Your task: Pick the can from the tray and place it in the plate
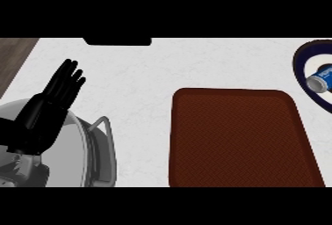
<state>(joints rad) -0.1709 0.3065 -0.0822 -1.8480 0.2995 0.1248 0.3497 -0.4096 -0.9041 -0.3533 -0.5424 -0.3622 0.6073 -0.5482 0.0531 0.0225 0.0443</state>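
Light falls bright and even over the pale counter [142, 83], which reads nearly uniform white. The brown tray [240, 140] looks flat and matte, shaded only by a darker rim. At the near left, the steel pot [91, 147] carries soft grey gradients along its wall, and the black left hand [48, 110] over it shows little surface detail. The can [321, 78], far right, bears a pale streak, perhaps a reflection.
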